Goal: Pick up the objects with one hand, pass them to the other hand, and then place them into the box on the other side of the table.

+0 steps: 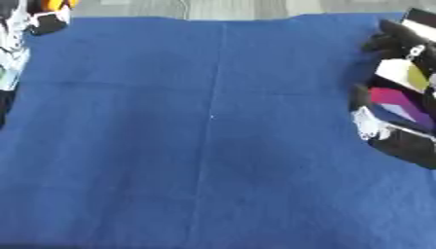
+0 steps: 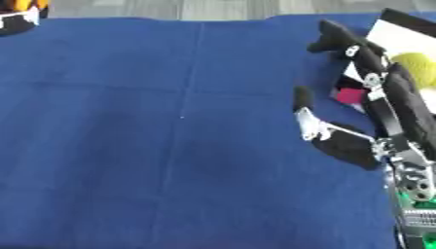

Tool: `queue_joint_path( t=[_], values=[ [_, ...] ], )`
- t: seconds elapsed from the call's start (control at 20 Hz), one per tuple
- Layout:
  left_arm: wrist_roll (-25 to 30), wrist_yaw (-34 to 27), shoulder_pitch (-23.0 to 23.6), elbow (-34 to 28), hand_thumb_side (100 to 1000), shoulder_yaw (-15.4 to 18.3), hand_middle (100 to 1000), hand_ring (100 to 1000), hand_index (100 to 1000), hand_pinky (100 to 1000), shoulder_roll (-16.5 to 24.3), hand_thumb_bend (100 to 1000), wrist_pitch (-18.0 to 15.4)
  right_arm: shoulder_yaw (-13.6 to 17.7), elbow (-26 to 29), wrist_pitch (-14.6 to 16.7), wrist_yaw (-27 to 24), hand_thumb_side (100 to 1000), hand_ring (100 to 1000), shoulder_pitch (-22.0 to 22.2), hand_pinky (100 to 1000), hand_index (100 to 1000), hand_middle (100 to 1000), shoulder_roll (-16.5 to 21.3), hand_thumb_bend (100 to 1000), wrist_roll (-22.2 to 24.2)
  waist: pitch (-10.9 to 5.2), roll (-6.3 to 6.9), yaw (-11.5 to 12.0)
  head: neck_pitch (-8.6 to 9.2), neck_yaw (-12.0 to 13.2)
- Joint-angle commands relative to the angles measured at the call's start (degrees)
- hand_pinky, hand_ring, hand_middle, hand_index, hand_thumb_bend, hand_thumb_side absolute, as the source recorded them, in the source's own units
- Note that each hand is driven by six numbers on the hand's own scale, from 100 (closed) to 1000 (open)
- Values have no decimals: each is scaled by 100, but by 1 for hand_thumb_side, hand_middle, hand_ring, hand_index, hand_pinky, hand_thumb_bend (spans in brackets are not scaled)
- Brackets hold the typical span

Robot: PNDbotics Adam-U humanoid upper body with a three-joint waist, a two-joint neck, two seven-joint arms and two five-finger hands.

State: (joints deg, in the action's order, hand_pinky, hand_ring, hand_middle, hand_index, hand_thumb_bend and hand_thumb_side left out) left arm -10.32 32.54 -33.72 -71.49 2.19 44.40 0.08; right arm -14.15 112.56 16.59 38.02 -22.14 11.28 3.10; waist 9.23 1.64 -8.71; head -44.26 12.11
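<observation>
Blue cloth (image 1: 213, 146) spread over the whole table, creased along a faint seam down the middle and another across the upper part.

Right hand (image 2: 374, 92) reaching in from the right edge, black with silver joints, best seen in the right eye view. Fingers straight and spread toward the far side, thumb (image 2: 302, 104) sticking out apart toward the left — an open hand, curled round nothing. Palm hovering over the right-hand box (image 2: 400, 36), or resting on it; cannot tell which.

On that box, partly hidden behind the hand: a yellow-green rounded shape (image 2: 417, 65) near the far right, a magenta patch (image 2: 349, 95) just beside the palm, and a white flat surface behind them. Same box in the left eye view shown as a clutter of white, yellow, magenta and purple pieces at the right edge — too blurred to name further.

At the far left corner, something orange (image 1: 55, 4) at the very top. The white and pale stuff along the left edge below it is part of the left hand and arm.

Left hand only partly in either view.

Grey floor (image 1: 238, 7) beyond the far edge of the cloth.
</observation>
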Motion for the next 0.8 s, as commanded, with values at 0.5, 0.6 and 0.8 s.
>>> queue_joint_path(
  t=[0.5, 0.6, 0.8],
  values=[
    [821, -727, 642, -2821, 104, -756, 255, 326, 374, 630, -1348, 100, -577, -275, 203, 295, -641, 435, 884, -614, 784, 979, 792, 441, 278, 646, -404, 35, 171, 14, -386],
    [1006, -748, 639, -2984, 113, -946, 254, 325, 373, 631, -1652, 100, -743, -297, 203, 225, -768, 464, 903, -727, 790, 998, 818, 430, 338, 884, -398, 19, 186, 14, -412],
    [1315, -1087, 494, -3084, 134, -1250, 255, 327, 373, 637, -2118, 100, -1085, -314, 203, -126, -1037, 508, 940, -883, 790, 1000, 851, 381, 428, 1209, -379, -9, 214, 14, -469]
  ],
)
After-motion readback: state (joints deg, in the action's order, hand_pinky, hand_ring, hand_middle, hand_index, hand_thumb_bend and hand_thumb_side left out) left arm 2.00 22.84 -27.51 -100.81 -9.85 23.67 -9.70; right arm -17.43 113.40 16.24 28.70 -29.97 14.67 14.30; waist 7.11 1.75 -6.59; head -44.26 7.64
